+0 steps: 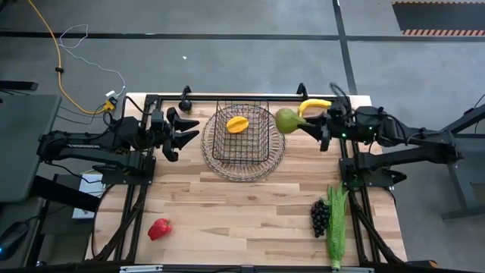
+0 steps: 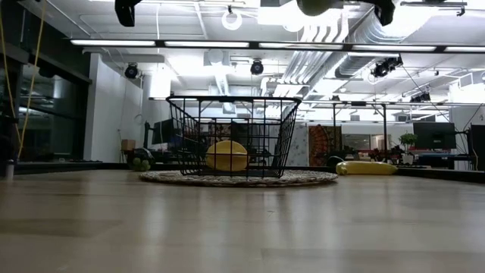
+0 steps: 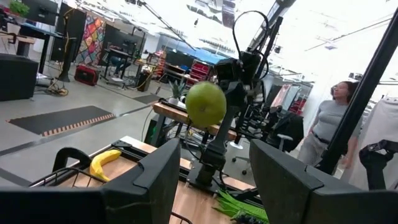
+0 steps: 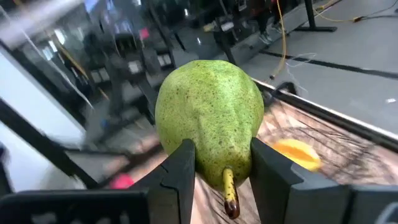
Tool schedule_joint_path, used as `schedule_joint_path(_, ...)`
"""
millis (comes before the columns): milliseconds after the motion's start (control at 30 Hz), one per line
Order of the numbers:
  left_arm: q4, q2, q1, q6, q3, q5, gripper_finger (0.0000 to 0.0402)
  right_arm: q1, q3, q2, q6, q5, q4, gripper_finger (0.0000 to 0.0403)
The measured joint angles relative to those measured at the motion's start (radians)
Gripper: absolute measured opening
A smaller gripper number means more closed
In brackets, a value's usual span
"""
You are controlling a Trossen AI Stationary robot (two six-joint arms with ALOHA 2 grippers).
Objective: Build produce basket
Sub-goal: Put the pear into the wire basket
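Observation:
The dark wire basket (image 1: 244,142) stands on its round woven base mid-table, with a yellow-orange fruit (image 1: 237,124) lying on its floor. My right gripper (image 1: 305,126) is shut on a green pear (image 1: 286,120), which hangs high beside the basket's right rim. A yellow banana (image 1: 314,106) lies on the table under that arm. Left of the basket, my left gripper (image 1: 182,133) hovers open and holds nothing. The red pepper (image 1: 159,228) lies near left. The grape bunch (image 1: 320,217) and corn ear (image 1: 336,224) lie near right. My right gripper pinches the pear's narrow stem end (image 4: 214,163) between its two fingers (image 4: 181,167), one on each side, with the stem (image 4: 230,194) pointing back between them. The fingers lie about level, reaching from the table's right. The pear is lifted clear, its broad end toward the basket.
A black frame runs along the table's far edge and both sides. A yellow cable (image 1: 61,68) lies on the floor beyond the far left corner. A person (image 3: 329,127) stands in the room off the right side. Bare wood stretches between the basket and the near edge.

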Motion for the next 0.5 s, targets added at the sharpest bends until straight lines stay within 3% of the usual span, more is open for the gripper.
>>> schedule_joint_path(167, 0.0, 0.0, 0.0, 0.0, 0.0, 0.0, 0.0182, -0.019, 0.115, 0.157, -0.06, -0.002, -0.008, 0.0108)
schedule_joint_path(500, 0.0, 0.0, 0.0, 0.001, 0.0, 0.0, 0.0182, -0.158, 0.422, 0.635, -0.267, -0.047, -0.305, 0.0108)
